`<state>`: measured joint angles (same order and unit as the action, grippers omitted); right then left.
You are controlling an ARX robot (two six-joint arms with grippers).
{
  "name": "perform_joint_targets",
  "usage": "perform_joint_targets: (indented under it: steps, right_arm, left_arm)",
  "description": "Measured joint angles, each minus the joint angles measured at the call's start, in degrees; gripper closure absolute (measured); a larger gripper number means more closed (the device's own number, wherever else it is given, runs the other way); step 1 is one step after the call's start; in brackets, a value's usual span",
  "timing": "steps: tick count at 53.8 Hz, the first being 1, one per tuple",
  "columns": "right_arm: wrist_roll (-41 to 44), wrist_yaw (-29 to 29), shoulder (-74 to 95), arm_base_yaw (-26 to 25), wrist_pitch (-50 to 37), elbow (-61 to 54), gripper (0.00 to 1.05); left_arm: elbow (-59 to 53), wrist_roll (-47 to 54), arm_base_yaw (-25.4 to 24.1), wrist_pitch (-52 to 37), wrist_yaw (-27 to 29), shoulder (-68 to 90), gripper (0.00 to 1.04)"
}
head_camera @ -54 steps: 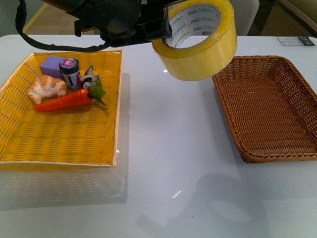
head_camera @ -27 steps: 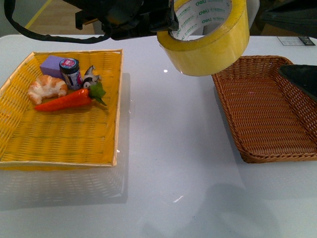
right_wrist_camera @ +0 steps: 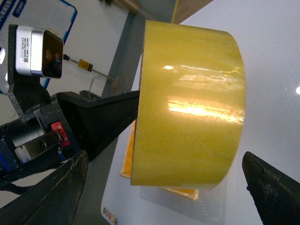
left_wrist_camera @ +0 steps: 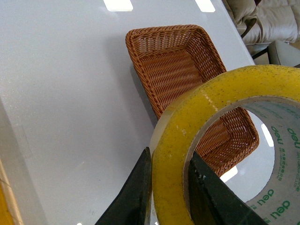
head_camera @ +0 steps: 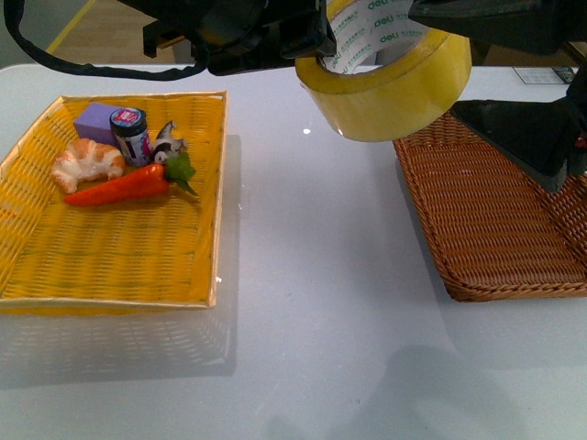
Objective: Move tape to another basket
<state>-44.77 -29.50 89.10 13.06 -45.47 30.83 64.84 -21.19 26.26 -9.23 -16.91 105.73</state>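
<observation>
The tape [head_camera: 394, 92], a wide yellow roll with a white core and green lettering, hangs in the air above the table, next to the near-left corner of the brown wicker basket [head_camera: 495, 220]. My left gripper [head_camera: 316, 50] is shut on the roll's wall; in the left wrist view the fingers [left_wrist_camera: 136, 197] pinch the tape [left_wrist_camera: 206, 103] with the basket [left_wrist_camera: 173, 70] beyond. My right gripper [head_camera: 436, 60] is open, with one finger on either side of the roll and not touching it. In the right wrist view it [right_wrist_camera: 164, 157] straddles the tape [right_wrist_camera: 187, 103].
A bright yellow woven tray [head_camera: 110, 247] sits on the left of the white table. It holds a croissant [head_camera: 87, 163], a carrot [head_camera: 124, 186], a purple box [head_camera: 96, 121], a small jar [head_camera: 131, 134] and a small figure [head_camera: 167, 142]. The brown basket is empty.
The left gripper has carried the tape a little right and up towards the basket. The right gripper has come in from the right and now brackets the roll.
</observation>
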Motion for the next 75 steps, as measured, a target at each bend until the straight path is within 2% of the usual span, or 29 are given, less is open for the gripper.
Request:
perform_joint_targets:
  steps: [9,20,23,25,29,37,42,51,62,66,69,72,74,75]
  right_arm:
    - [-0.79,0.74,0.94,0.74,0.11,1.27,0.1]
    - [-0.96,1.7,1.2,0.98,0.61,1.57,0.4]
    - [-1.4,1.92,1.2,0.96,0.63,1.57,0.52]
    - [-1.99,1.92,1.2,0.96,0.63,1.57,0.56]
    - [-2.38,1.9,1.2,0.92,0.63,1.55,0.56]
    - [-2.36,2.03,1.09,0.63,1.09,1.36,0.57]
    - [-2.38,2.14,0.68,0.22,1.53,1.09,0.57]
    - [-2.19,1.14,-3.04,-2.69,3.85,-1.14,0.57]
    - [-1.36,-1.33,-6.27,-7.85,5.27,-2.86,0.57]
    - [-1.27,-2.08,-6.67,-9.88,5.35,-3.43,0.57]
    - [-1.16,-2.62,-6.91,-11.45,5.4,-3.87,0.57]
    - [-1.11,-3.21,-7.06,-12.79,5.4,-4.22,0.57]
    - [-0.96,-3.69,-7.06,-14.1,5.46,-4.39,0.57]
    - [-0.85,-3.78,-7.06,-14.6,5.62,-4.46,0.57]
  left_arm:
    - [-0.28,-0.85,0.17,0.0,-0.98,-0.33,0.9]
    - [-0.52,-1.25,0.33,-0.09,-1.33,-0.94,0.9]
    - [-0.72,-1.4,0.33,-0.15,-1.51,-1.05,0.9]
    - [-0.92,-1.51,0.33,-0.2,-1.57,-1.07,0.9]
    - [-1.07,-1.75,0.33,-0.33,-1.62,-1.16,0.89]
    - [-1.46,-2.27,0.33,-1.07,-2.16,-2.49,0.57]
    - [-2.01,-2.25,0.31,-1.77,-1.16,-4.09,0.43]
    - [-6.51,-2.91,-1.81,-5.84,0.72,-11.34,0.07]
    - [-12.2,-3.58,-5.31,-12.41,2.82,-18.34,0.09]
    - [-14.34,-2.29,-6.27,-14.12,5.4,-19.96,0.1]
    - [-18.29,2.19,-6.43,-22.05,16.9,-21.22,0.18]
    - [-23.3,8.11,-7.23,-29.11,26.05,-23.28,0.27]
    - [-27.82,13.18,-8.52,-33.4,31.52,-25.77,0.36]
    - [-29.44,14.43,-9.16,-34.36,32.04,-26.84,0.4]
